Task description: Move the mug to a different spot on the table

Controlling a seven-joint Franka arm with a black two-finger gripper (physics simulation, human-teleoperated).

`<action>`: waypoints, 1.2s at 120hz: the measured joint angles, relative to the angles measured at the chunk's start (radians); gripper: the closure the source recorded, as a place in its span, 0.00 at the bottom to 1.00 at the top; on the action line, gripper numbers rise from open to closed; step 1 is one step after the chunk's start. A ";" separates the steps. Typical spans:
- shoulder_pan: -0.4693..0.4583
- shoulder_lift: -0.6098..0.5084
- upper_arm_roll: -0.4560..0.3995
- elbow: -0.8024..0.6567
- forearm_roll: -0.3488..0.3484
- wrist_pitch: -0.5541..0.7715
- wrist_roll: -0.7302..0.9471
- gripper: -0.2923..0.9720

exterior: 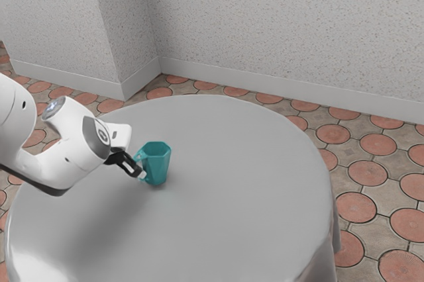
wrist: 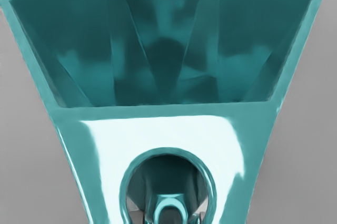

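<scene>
while the mug (exterior: 156,161) stands upright on the table (exterior: 252,196), toward the exterior view's left, the gripper (exterior: 134,169) sits right at its handle (exterior: 140,158) side; whether the jaws clamp the handle or stand apart cannot be told.

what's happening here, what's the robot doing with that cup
A single Franka arm is reaching across a round grey table to a teal faceted mug. Its black hand is right up against the mug's handle side, and the wrist view looks straight onto the handle and into the empty cup. The mug appears to stand upright on the table, near the middle. Whether the hand has actually gripped it can't be told yet.
</scene>
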 joint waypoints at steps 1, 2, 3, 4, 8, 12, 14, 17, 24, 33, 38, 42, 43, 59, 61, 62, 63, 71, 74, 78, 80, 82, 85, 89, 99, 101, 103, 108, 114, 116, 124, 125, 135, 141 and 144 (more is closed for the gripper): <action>0.000 0.000 0.000 0.000 0.000 0.001 0.003 0.79; 0.000 0.000 0.000 0.000 0.000 0.002 0.006 0.79; 0.000 0.000 0.000 0.001 0.000 0.003 0.008 0.79; 0.000 0.000 -0.001 0.001 0.000 0.004 0.011 0.79; 0.000 0.000 -0.001 0.002 0.000 0.008 0.021 0.79; -0.001 0.000 -0.002 0.005 0.000 0.011 0.031 0.79; -0.002 0.001 -0.002 0.008 -0.001 0.012 0.036 0.79; -0.003 0.002 -0.005 0.012 -0.001 0.014 0.043 0.79; -0.007 0.005 -0.010 0.020 -0.002 0.018 0.058 0.79; -0.008 0.010 -0.012 0.025 -0.003 0.021 0.075 0.79; -0.005 0.019 -0.012 0.027 -0.004 0.022 0.084 0.78; -0.003 0.025 -0.013 0.028 -0.004 0.023 0.091 0.78; -0.003 0.026 -0.013 0.028 -0.004 0.023 0.092 0.78; -0.003 0.035 -0.014 0.031 -0.005 0.022 0.115 0.74; -0.003 0.036 -0.014 0.031 -0.005 0.022 0.118 0.73; -0.003 0.036 -0.014 0.031 -0.005 0.021 0.119 0.72; -0.003 0.037 -0.014 0.031 -0.005 0.021 0.120 0.72; -0.003 0.038 -0.014 0.031 -0.005 0.019 0.129 0.66; -0.003 0.039 -0.014 0.031 -0.006 0.019 0.133 0.63; -0.003 0.039 -0.014 0.031 -0.006 0.018 0.137 0.59; -0.003 0.039 -0.014 0.031 -0.006 0.017 0.139 0.58; -0.003 0.040 -0.014 0.031 -0.006 0.017 0.140 0.56; -0.003 0.040 -0.013 0.031 -0.006 0.017 0.143 0.54; -0.002 0.040 -0.013 0.030 -0.007 0.016 0.147 0.51; 0.002 0.034 -0.012 0.023 -0.012 0.014 0.154 0.45; 0.002 0.032 -0.012 0.020 -0.013 0.014 0.156 0.44; 0.003 0.030 -0.012 0.017 -0.014 0.013 0.157 0.44; 0.004 0.019 -0.011 0.006 -0.016 0.012 0.161 0.42; 0.006 -0.006 -0.010 -0.012 -0.018 0.011 0.165 0.40; 0.007 -0.012 -0.010 -0.017 -0.018 0.011 0.166 0.39; 0.014 -0.047 -0.008 -0.045 -0.019 0.010 0.170 0.38; 0.015 -0.053 -0.007 -0.049 -0.019 0.010 0.171 0.37; 0.027 -0.113 -0.005 -0.086 -0.019 0.007 0.176 0.35; 0.032 -0.161 -0.004 -0.110 -0.020 0.002 0.178 0.34; 0.034 -0.191 -0.003 -0.123 -0.020 -0.002 0.178 0.32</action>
